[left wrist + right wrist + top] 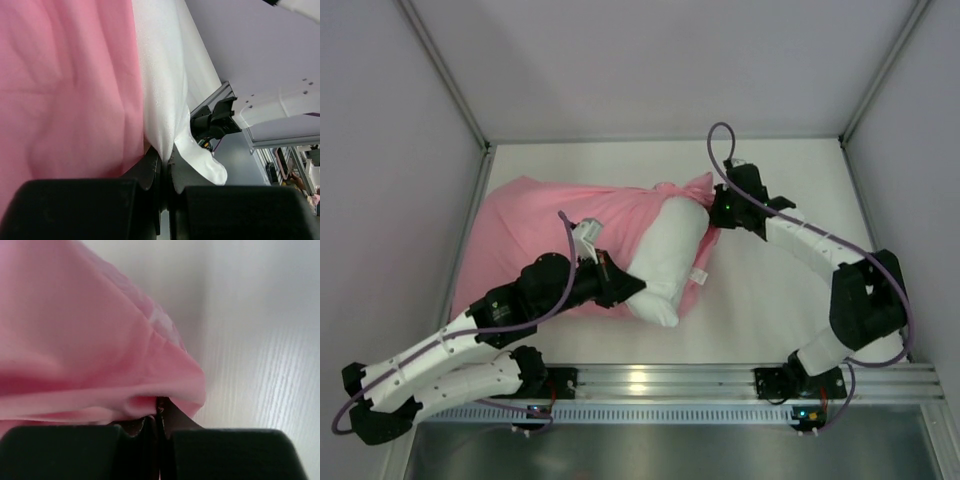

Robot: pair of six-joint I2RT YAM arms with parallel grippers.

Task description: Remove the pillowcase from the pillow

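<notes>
Pink fabric pillowcase [535,225] pinched in right gripper [159,414], left gripper [163,162] clamping the plump white rectangular pillow [670,255] stretched lengthwise between both.

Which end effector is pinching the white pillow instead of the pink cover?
The left end effector: its shut jaws pinch the white pillow. The right end effector, at the far side, pinches only the pink pillowcase.

Robotics lab test cell, plain white bench [740,320] boxed by blank grey panels [660,60] on its far, left and right edges, aluminium struts [445,75] rising from far corners, slotted metal rail [660,380] along near edge, left arm [470,345] and right arm [820,245] bolted there.
</notes>
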